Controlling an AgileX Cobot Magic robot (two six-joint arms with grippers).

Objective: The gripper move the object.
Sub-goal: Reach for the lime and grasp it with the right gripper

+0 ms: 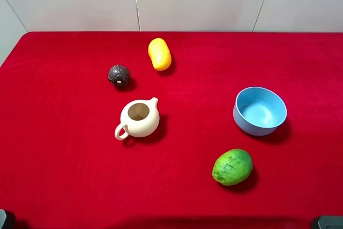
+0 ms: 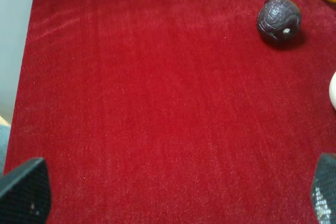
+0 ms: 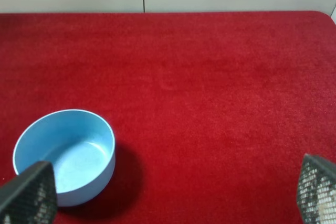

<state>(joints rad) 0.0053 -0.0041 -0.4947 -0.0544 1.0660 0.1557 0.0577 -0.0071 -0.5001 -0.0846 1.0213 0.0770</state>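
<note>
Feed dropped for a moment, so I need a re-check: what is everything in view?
green fruit: one, mottled green, near edge, right of centre
blue bowl: one, light blue, right side, empty
cream jug: one, cream, left of centre
dark ball: one, dark brown, behind the jug
yellow fruit: one, yellow-orange, far side, near the middle
red cloth: one, red, covers the table
left gripper: one, black, open over bare cloth
right gripper: one, black, open, near the bowl

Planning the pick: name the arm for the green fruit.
Likely right. The green fruit lies on the table's right side, near the blue bowl seen from the right wrist; the left wrist sees the dark ball.
</note>
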